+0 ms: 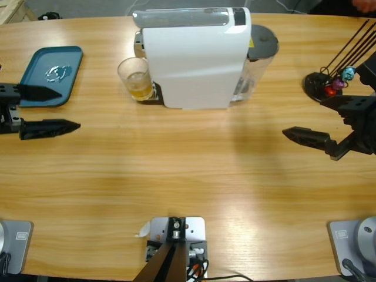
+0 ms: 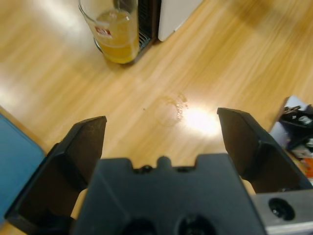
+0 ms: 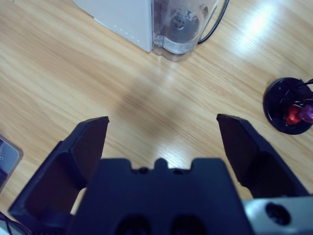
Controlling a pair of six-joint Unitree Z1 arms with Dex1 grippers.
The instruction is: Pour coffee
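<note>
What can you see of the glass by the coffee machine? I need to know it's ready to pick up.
The glass is a clear tumbler standing upright on the machine's dark drip tray, against the white coffee machine. It holds a shallow layer of amber coffee and bears a small red mark on its wall. No end effector touches it.

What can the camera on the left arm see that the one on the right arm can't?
Only the left wrist view shows the glass with coffee and a blue tray edge. Only the right wrist view shows the clear water tank and a black capsule stand. Both show the white coffee machine, the wooden table, and their own open end effector: left, right.
</note>
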